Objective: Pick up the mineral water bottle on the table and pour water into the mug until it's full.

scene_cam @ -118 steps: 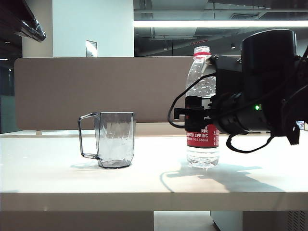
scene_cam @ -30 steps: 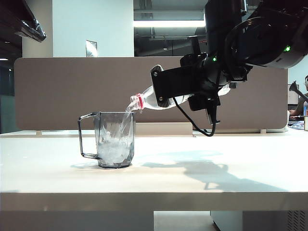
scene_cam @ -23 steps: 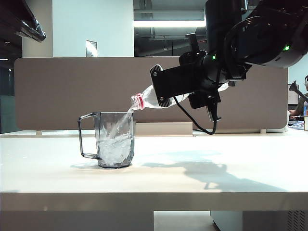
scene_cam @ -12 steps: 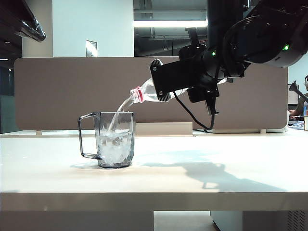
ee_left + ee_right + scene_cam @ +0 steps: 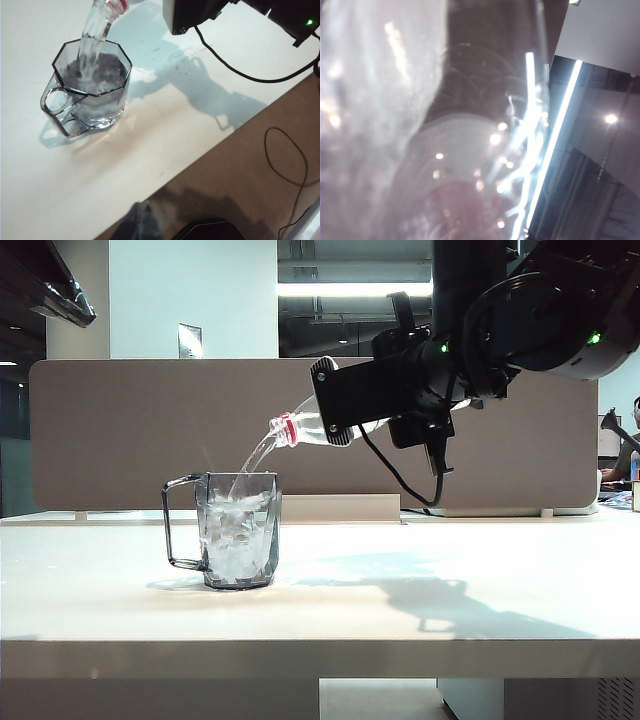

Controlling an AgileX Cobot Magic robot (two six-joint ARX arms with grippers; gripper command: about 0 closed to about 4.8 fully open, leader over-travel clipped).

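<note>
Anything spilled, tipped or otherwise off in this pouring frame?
Nothing stands out. The right claw holds the mineral water bottle tilted, water streams into the upright mug; no puddle visible on the table.

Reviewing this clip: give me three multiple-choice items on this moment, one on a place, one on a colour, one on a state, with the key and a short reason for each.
1. Where is the mouth of the mineral water bottle?
A. Above the mug, higher than its rim
B. Resting on the table beside the mug
C. Dipped below the mug's rim

2. What colour is the ring at the bottle's neck?
A. Blue
B. Red
C. Green

3. What is the state of the mug?
A. Empty
B. Tipped on its side
C. Upright, mostly filled, with water streaming in

Key: 1 A, the exterior view shows the tilted bottle held by the right gripper clear above the rim. 2 B, the ring shows red in the exterior and left wrist views. 3 C, the churning water stands near the rim and the stream lands inside. The left gripper is in view at the top left of the exterior view.
</note>
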